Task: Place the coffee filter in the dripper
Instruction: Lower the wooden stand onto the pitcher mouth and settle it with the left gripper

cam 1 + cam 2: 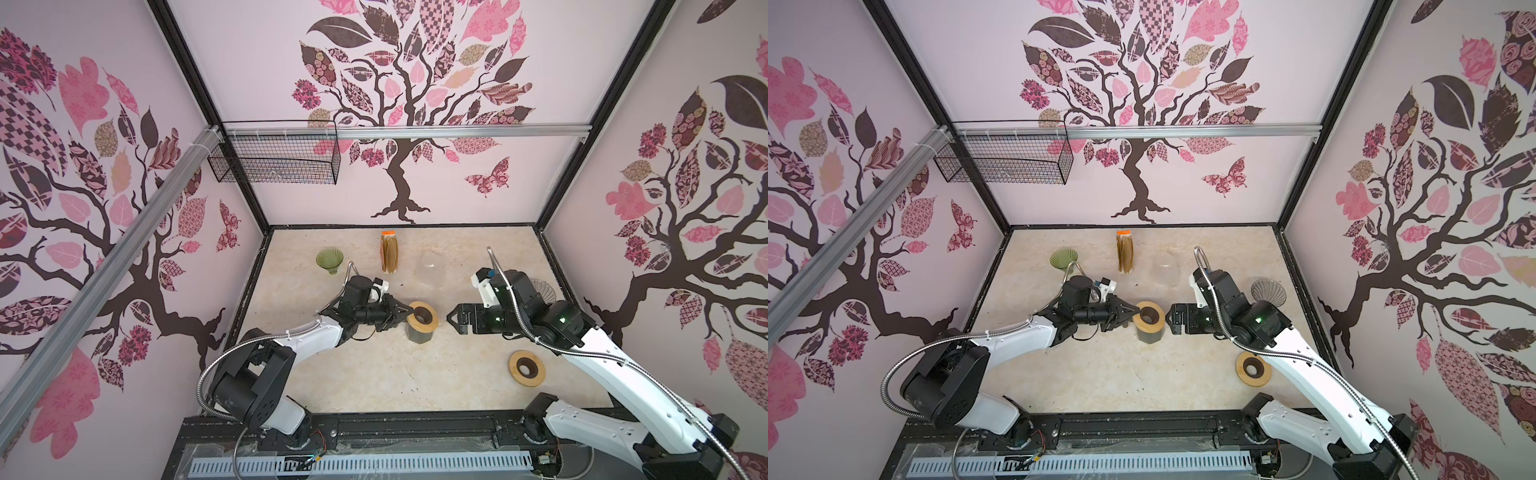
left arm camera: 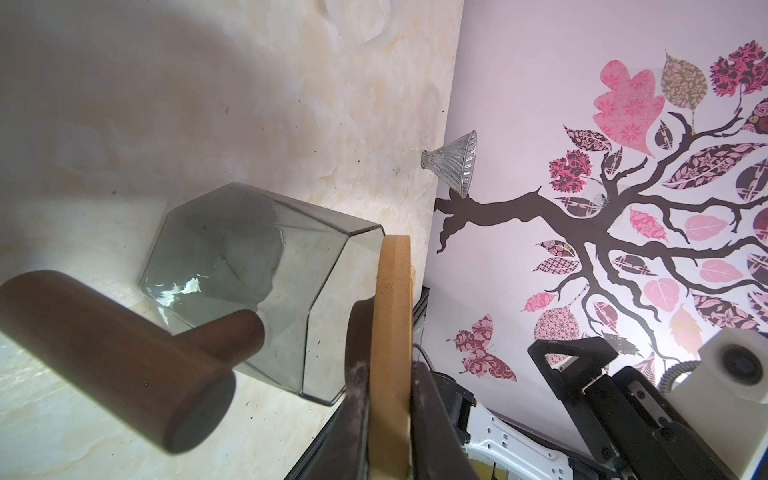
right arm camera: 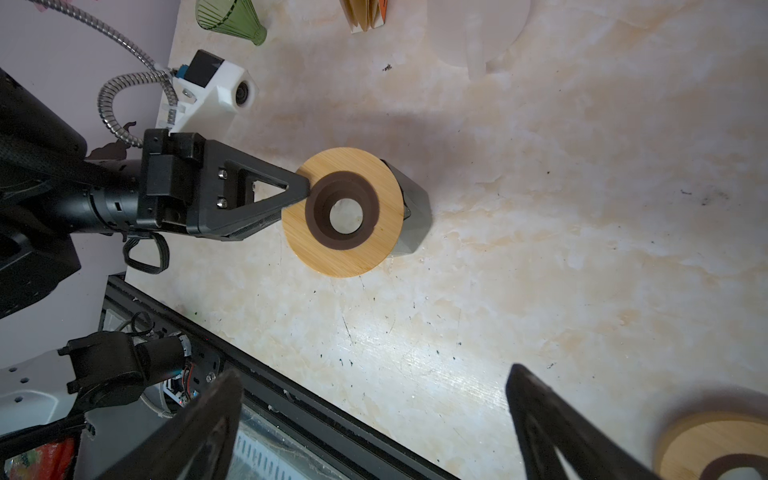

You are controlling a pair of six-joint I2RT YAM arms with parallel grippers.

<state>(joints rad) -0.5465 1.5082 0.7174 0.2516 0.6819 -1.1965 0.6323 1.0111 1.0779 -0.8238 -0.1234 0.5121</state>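
Brown paper coffee filters (image 1: 389, 252) (image 1: 1125, 251) stand as a stack in a holder at the back of the table. A green ribbed glass dripper (image 1: 330, 259) (image 3: 232, 16) lies at the back left. A clear ribbed dripper (image 1: 542, 291) (image 2: 453, 164) sits by the right wall. My left gripper (image 1: 409, 312) (image 2: 390, 370) is shut on the rim of a wooden ring (image 1: 428, 329) (image 3: 374, 249), which rests on a grey glass cup (image 1: 419, 338) (image 2: 249, 257). My right gripper (image 1: 451, 319) (image 3: 374, 374) hangs open and empty just right of that cup.
A second wooden ring (image 1: 536, 379) (image 3: 698, 444) lies flat at the front right, beside my right arm. A clear round dome-like thing (image 1: 432, 268) sits behind the cup. A wire basket (image 1: 274, 166) hangs on the back wall at the left.
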